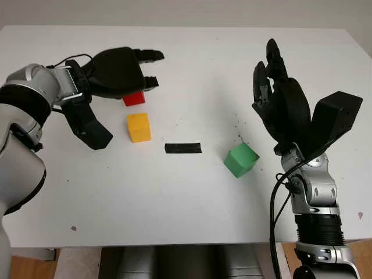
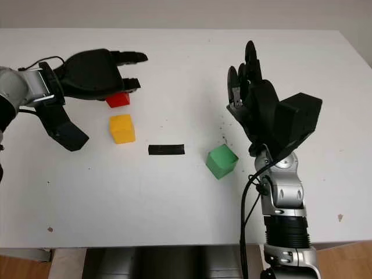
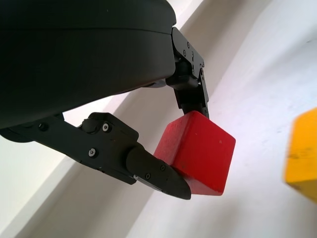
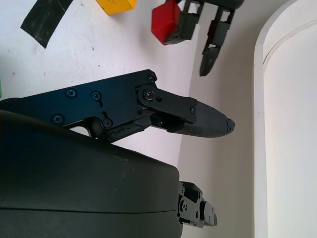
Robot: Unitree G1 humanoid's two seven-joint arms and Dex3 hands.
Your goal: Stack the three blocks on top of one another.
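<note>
Left wrist view: left hand (image 3: 163, 124) fingers (image 3: 153, 171) grip red block (image 3: 198, 151).

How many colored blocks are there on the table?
3. The red block is at the left hand, pinched between its fingers. The yellow block sits just in front of it. The green block sits near the right hand, which is open.

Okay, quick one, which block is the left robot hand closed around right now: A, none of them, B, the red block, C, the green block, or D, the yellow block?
B: in the left wrist view the left robot hand has fingers pressed on opposite sides of the red block, while the yellow block and green block sit apart on the table.
</note>
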